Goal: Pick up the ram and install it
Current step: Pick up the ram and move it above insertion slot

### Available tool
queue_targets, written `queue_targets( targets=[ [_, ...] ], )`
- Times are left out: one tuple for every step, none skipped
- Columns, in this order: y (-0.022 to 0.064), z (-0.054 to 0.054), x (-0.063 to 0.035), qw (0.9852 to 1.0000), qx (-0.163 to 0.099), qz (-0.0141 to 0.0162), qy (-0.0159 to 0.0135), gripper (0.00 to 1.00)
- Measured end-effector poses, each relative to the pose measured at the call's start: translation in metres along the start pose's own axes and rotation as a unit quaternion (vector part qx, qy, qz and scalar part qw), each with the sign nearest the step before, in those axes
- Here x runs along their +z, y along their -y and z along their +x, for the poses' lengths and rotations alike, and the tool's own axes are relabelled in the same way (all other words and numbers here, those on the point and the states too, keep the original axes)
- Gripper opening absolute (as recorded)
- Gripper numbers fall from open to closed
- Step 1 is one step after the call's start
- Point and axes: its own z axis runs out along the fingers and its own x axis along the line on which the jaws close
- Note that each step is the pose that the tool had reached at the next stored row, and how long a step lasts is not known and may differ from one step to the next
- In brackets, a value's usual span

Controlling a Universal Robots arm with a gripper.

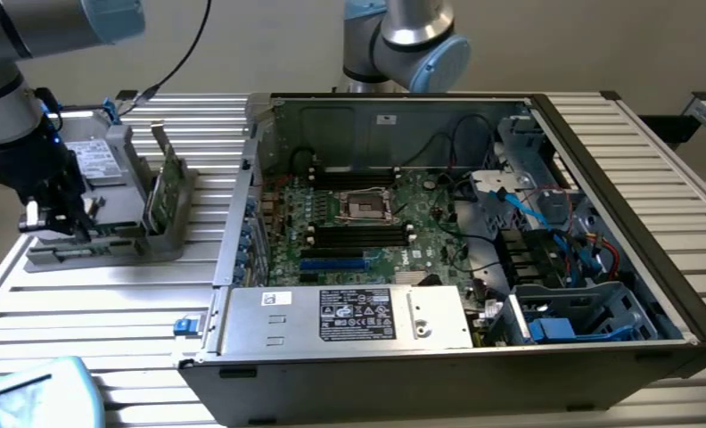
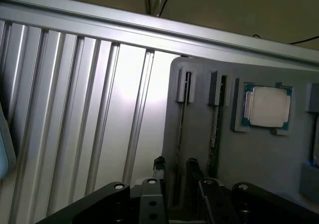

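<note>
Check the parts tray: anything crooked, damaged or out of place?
Nothing stands out. On the tray, the ram stick sits straight in its slot, the processor lies flat in its pocket, and the card stands upright. The open gripper hangs over the slots.

We note open black computer case (image 1: pixel 448 383), green motherboard (image 1: pixel 377 223) inside, silver power-supply box (image 1: pixel 347 316) at six o'clock of board. Grey plastic parts holder (image 1: pixel 103 254) at nine o'clock from case; square silver processor chip (image 2: pixel 267 107) seated in it.
</note>
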Motion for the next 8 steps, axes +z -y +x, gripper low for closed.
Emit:
queue_targets(
  targets=[
    [0.0000, 0.000, 0.0018, 1.0000, 0.000, -0.0002, 0.0003, 0.31],
    [0.0000, 0.001, 0.0036, 1.0000, -0.001, -0.0005, 0.0005, 0.31],
    [0.0000, 0.001, 0.0054, 1.0000, -0.001, -0.0009, 0.0007, 0.31],
    [0.0000, 0.002, 0.0072, 1.0000, -0.002, -0.0013, 0.0010, 0.31],
    [0.0000, 0.002, 0.0089, 1.0000, -0.002, -0.0020, 0.0012, 0.31],
    [0.0000, 0.003, 0.0107, 1.0000, -0.003, -0.0026, 0.0015, 0.31],
    [0.0000, 0.003, 0.0124, 1.0000, -0.004, -0.0036, 0.0016, 0.31],
    [0.0001, 0.003, 0.0137, 1.0000, -0.005, -0.0044, 0.0020, 0.31]
  ],
)
